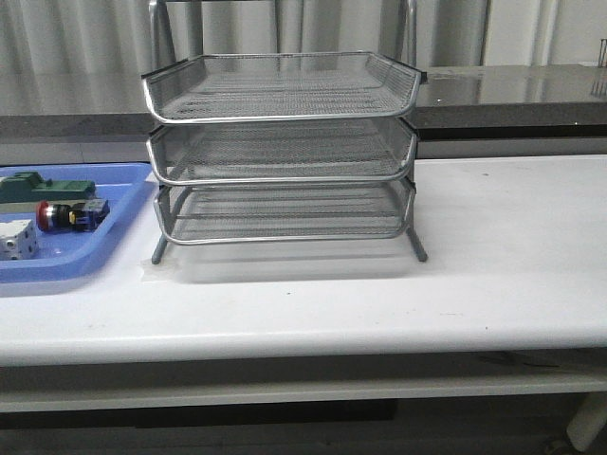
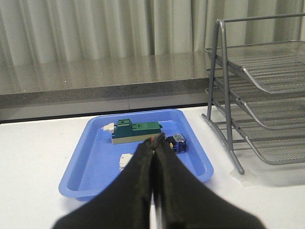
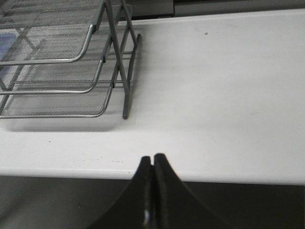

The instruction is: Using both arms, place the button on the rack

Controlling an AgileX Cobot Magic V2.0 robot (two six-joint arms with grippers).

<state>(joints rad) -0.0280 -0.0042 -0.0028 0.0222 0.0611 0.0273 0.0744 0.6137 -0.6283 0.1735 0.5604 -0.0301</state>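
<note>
Plastic, flat and blue, a shallow tray [image 1: 71, 261] sits at the table's left end, holding a green block [image 1: 47, 188], a white dice-like block [image 1: 17, 239] and the small push button [image 1: 68, 215] with its red mushroom head, lying on its side between them. No writing is legible anywhere. In front of the tray, the left gripper [image 2: 153, 155] has its black jaws pressed together, empty. Just right of the tray stands the three-tier silver wire-mesh rack [image 1: 283, 152], all tiers bare. Further right, the right gripper [image 3: 153, 164] hovers off the white table's [image 1: 512, 246] front edge, jaws likewise closed on nothing.
</note>
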